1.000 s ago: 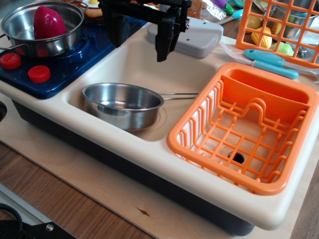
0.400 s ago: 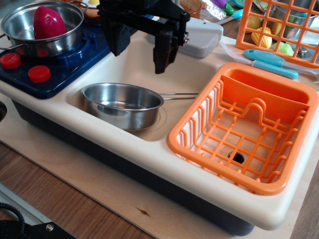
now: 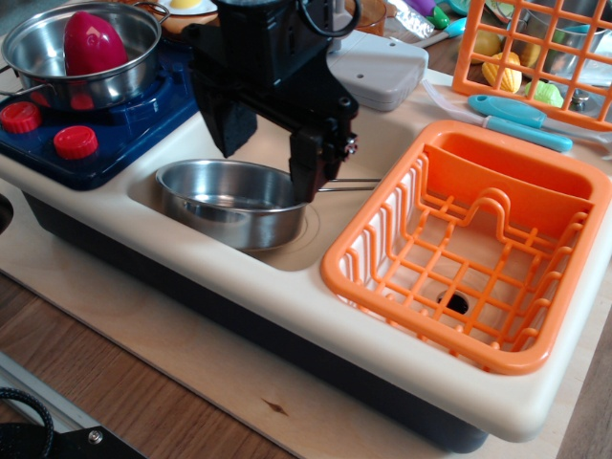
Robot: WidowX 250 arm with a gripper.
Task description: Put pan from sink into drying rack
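The shiny steel pan (image 3: 225, 203) sits in the cream-white sink (image 3: 287, 244), its thin wire handle (image 3: 349, 184) pointing right toward the drying rack. The bright orange drying rack (image 3: 473, 239) lies in the right basin, with nothing in it. My black gripper (image 3: 271, 172) is open and hangs just above the pan's far rim. Its left finger (image 3: 229, 129) is over the pan's back edge and its right finger (image 3: 311, 172) is beside the root of the handle. Nothing is held.
A deeper steel pot (image 3: 81, 48) with a magenta object in it stands on the blue stove at the back left, by red knobs (image 3: 75, 142). A grey faucet block (image 3: 382, 67) is behind the sink. An orange open-grid basket (image 3: 535, 53) and a teal utensil (image 3: 521, 120) are at the back right.
My gripper has moved forward toward the camera from above the sink's back edge to just over the pan's far rim, jaws still open. The pan and rack have not moved.
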